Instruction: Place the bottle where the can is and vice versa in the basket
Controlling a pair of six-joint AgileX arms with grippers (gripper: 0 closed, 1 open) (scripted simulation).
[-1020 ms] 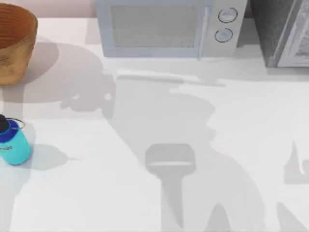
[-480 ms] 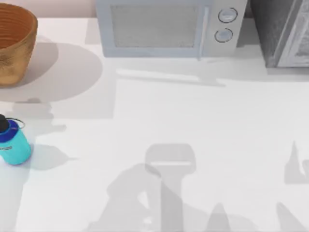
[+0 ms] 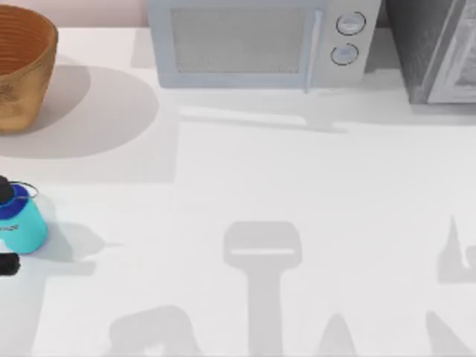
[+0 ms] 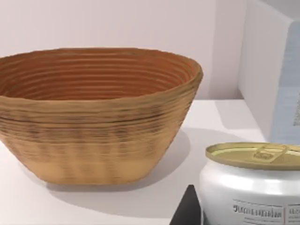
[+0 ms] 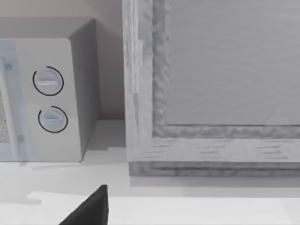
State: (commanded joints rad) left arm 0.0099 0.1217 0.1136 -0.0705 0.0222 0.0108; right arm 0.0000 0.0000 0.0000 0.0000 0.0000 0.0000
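Standing upright at the desk's left edge, about midway between its back and front, the bottle (image 3: pixel 21 222) shows its teal body, dark blue cap and thin loop, and it is outside the basket (image 3: pixel 26 71) and well apart from it. The basket sits in the back left corner of the desk (image 3: pixel 297 178), its golden-brown wall ribbed on the outside and its reddish-brown inside bare as far as the left wrist view looks in. In that view the can (image 4: pixel 251 187) stands upright on the desk in front of the basket, also outside it and apart from its wall, with its gold-coloured top and pull tab facing up and small print on its white side. A dark tip of the left pincer (image 4: pixel 188 212) shows just beside the can; I cannot tell whether it touches the can, nor whether the pincer is released or clenched. A small dark part sits at the desk's left edge just in front of the bottle in the top view. Along the back edge stands a microwave (image 3: pixel 256 43) with two round knobs (image 3: pixel 349 24), and a grey appliance (image 3: pixel 439 48) fills the back right corner. The right pincer (image 5: pixel 90 208) shows as a dark tip facing these two, low above the desk; I cannot tell its state either.
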